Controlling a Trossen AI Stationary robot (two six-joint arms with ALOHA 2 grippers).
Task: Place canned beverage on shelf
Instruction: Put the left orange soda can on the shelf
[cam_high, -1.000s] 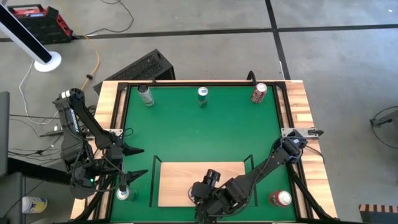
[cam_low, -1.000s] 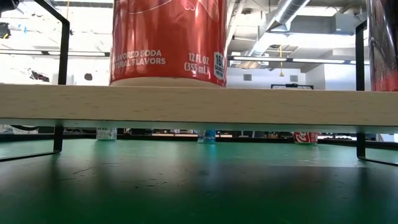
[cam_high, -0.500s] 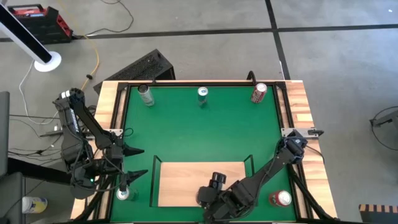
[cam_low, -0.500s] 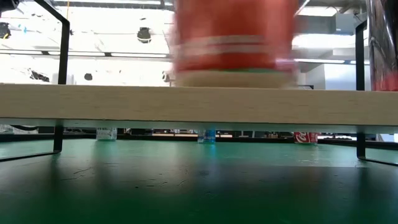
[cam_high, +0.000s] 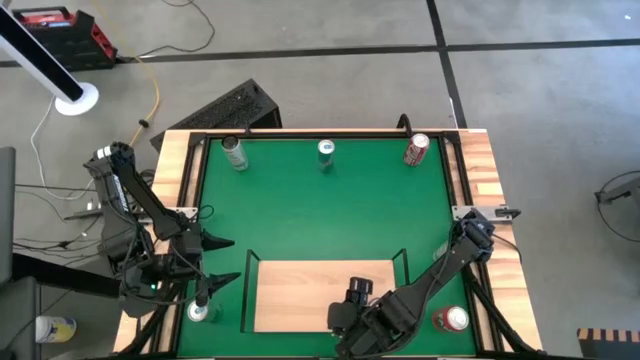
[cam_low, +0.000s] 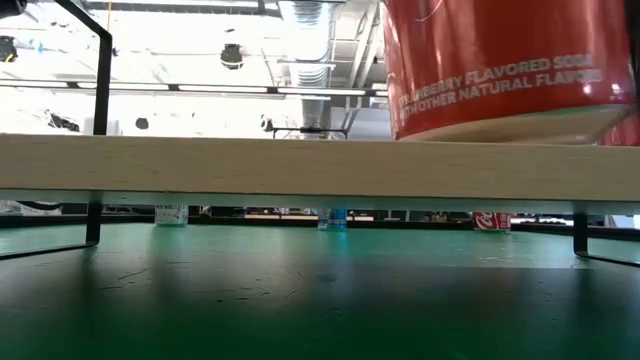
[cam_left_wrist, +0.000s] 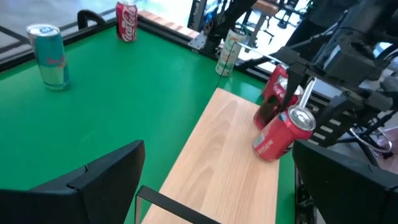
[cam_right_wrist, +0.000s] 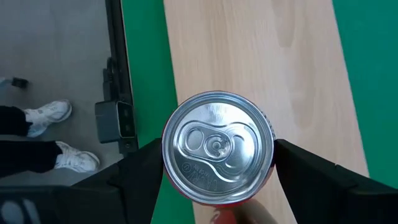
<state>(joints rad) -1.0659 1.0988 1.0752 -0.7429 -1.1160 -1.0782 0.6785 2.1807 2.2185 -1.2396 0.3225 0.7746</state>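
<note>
The shelf, a pale-wood board w/ thin black rails, is seen at the near edge of the green mat. A red can is held just above the board's near-right part, tilted, its long axis leaning off vertical w/ the top toward the board's near edge; in the low view the can's base is seen canted, one side lifted off the wood. The can is gripped by the right gripper, fingers closed on its sides across the width, so the can sits squarely between them. The right arm is stretched low from the shelf's right side, wrist turned down over the board. Judged from this, the can must be stood upright before release. The left gripper is parked off the shelf's left end, jaws spread wide, nothing held, next to a silver can. Three more cans are lined up along the mat's far edge, well apart from the shelf.
</note>
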